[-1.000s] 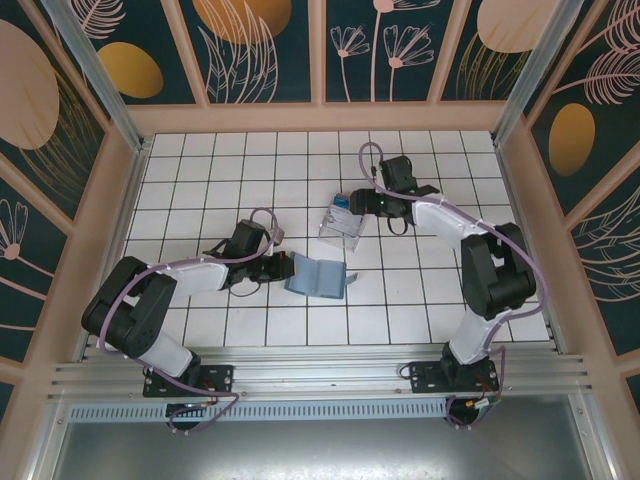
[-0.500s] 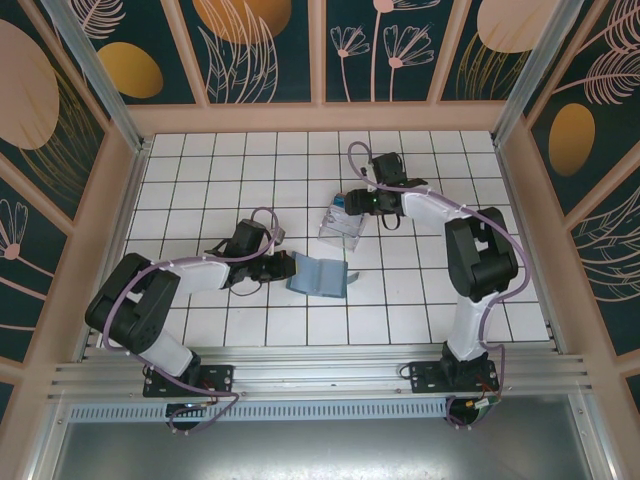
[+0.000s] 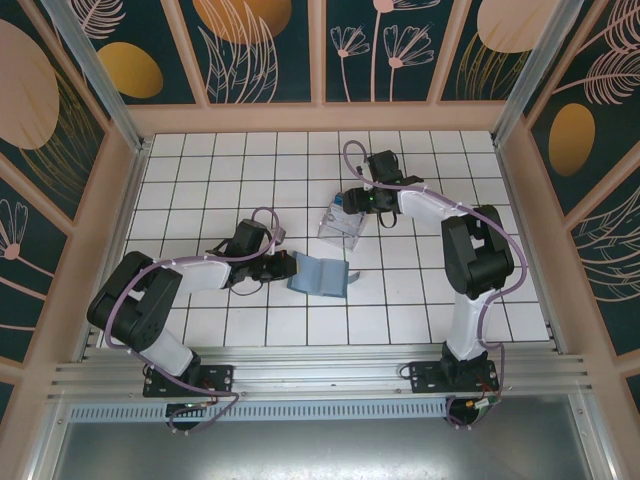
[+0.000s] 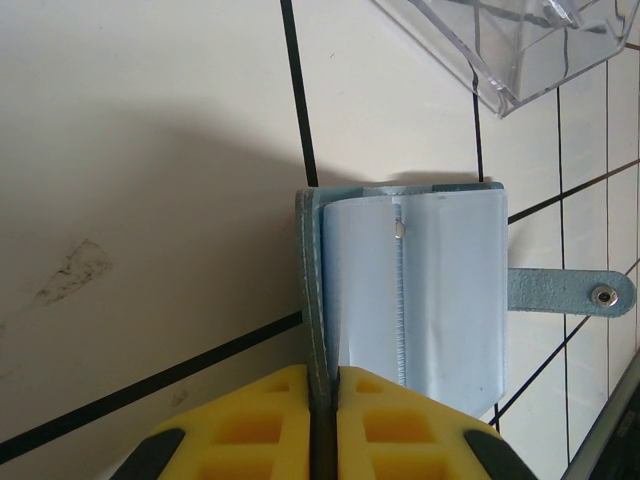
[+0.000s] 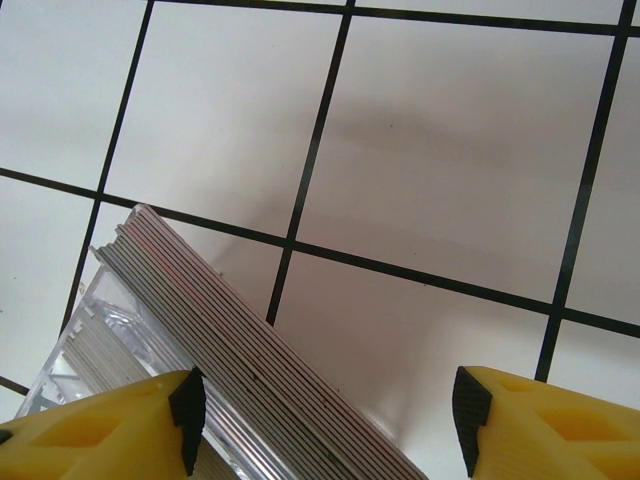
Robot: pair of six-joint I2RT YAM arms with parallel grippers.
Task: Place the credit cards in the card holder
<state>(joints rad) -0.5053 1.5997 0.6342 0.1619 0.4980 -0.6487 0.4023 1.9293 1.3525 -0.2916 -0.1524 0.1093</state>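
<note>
White tiles with black grout make the table (image 3: 200, 170), boxed in by peach wooden frames and dark teal panels (image 3: 270, 50) printed with flowers and orange discs; an aluminium rail (image 3: 320, 375) runs along the near edge. Top view: card holder (image 3: 322, 276) lies open mid-table, left gripper (image 3: 285, 268) at its left edge. Clear plastic box (image 3: 345, 228) sits just beyond it, apart, with a blue credit card (image 3: 340, 207) at its far end and the right gripper (image 3: 352, 200) right there. Left wrist: yellow fingers (image 4: 240, 420) pinched tight on the card holder's teal cover edge, pale blue pocket (image 4: 440, 290) face-up, snap tab (image 4: 570, 292) flat on the tile, faint smudge (image 4: 70, 275) on the tile. Right wrist: jaws spread wide, gripping nothing; a layered pale stack (image 5: 230, 330), edge-on, runs diagonally in by one finger, contact unclear.
</note>
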